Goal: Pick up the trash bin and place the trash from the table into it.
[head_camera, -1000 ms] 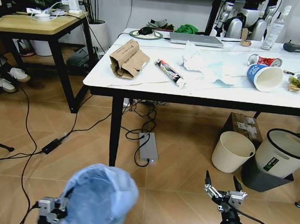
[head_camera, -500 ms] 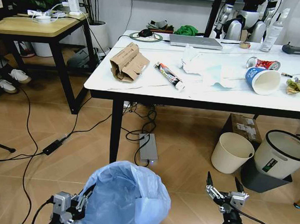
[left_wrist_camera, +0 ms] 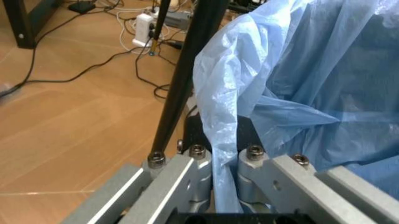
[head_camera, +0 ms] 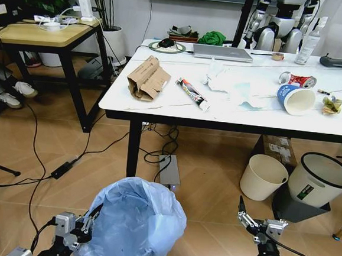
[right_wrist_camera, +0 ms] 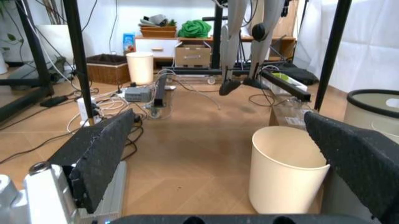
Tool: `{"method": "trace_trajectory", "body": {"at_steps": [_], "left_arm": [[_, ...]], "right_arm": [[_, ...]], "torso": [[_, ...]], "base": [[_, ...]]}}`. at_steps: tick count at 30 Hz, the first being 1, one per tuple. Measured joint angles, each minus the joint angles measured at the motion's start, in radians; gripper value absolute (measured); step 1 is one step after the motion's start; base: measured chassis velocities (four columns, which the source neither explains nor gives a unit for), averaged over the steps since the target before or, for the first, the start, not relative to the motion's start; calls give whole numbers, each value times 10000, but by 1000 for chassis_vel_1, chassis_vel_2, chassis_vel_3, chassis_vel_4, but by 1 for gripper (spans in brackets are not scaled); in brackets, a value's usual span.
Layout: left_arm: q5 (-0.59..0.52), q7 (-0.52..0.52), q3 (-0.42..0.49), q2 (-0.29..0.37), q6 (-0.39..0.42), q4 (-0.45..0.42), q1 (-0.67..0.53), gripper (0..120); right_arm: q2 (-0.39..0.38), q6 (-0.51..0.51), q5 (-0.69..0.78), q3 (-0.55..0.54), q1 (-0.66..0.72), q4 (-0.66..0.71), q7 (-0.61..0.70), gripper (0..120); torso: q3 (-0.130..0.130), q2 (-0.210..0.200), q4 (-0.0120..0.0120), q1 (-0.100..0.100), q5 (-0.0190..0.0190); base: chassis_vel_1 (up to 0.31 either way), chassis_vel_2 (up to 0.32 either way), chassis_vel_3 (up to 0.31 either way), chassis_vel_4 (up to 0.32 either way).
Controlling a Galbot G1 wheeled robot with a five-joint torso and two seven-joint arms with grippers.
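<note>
Blue-bagged bin (head_camera: 133, 223), pinched at its liner by the left gripper (head_camera: 86, 227), has swung upright since a second ago, mouth facing up below the table's (head_camera: 161, 106) near-left corner, ready for trash; right gripper (head_camera: 260, 223) hangs wide open.

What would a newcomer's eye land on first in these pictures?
The trash bin, its crinkly light-blue bag billowing, sits low in the foreground of the head view, clamped at the rim by the left pincer. Beyond it, the table carries scattered trash: crumpled cardboard, white tissues and a tipped paper cup. The right pincer hangs open and empty above the floor.
</note>
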Motion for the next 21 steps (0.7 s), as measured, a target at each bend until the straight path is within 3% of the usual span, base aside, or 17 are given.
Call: {"method": "trace_trajectory", "body": {"at_steps": [12, 21], "left_arm": [[133, -92, -43, -314, 112, -136, -63, 0], [326, -93, 204, -329, -6, 346, -421, 0]], "right_arm": [[0, 2, 164, -26, 44, 164, -1, 100], [-81, -236, 35, 184, -249, 397, 11, 100]], "torso": [[291, 462, 0, 169, 2], [557, 860, -1, 302, 2]], "base": [[0, 0, 0, 0], [0, 0, 0, 0]]}}
